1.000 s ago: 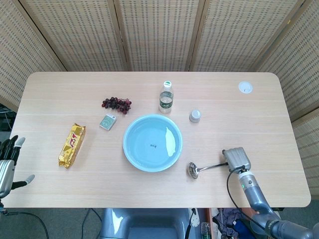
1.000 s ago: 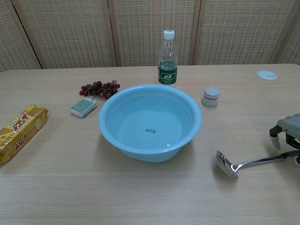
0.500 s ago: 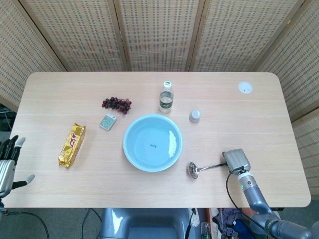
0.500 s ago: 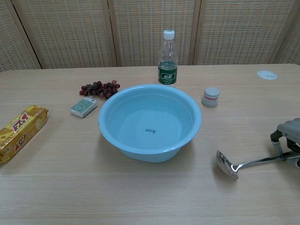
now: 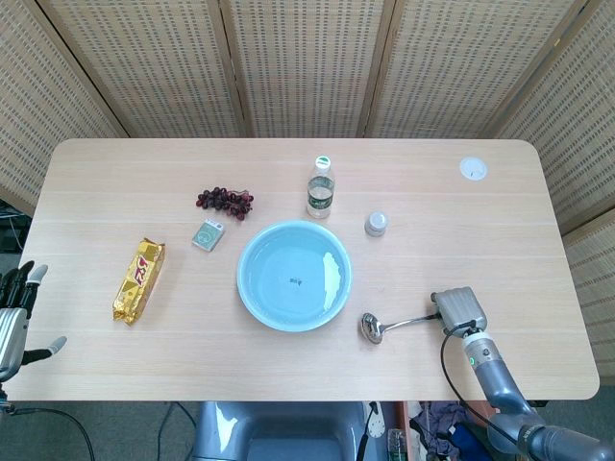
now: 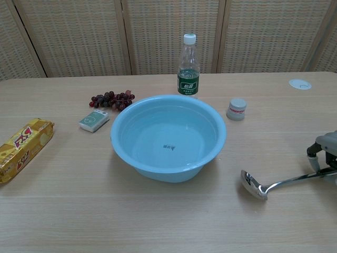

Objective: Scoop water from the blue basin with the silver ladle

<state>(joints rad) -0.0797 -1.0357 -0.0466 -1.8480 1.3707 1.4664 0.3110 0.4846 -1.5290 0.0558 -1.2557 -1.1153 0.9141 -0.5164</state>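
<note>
ladle: shiny metal | basin: glossy blue plastic | table: matt pale wood

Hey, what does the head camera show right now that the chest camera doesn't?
Only the head view shows the left hand, open beside the table's near left edge, touching nothing, and the right forearm running off the table's near edge. Only the chest view shows the blue basin's outer wall from the side and the water bottle upright at full height. Both show the silver ladle right of the basin with the right hand at its handle end, plus the grapes, yellow snack pack and small jar.
</note>
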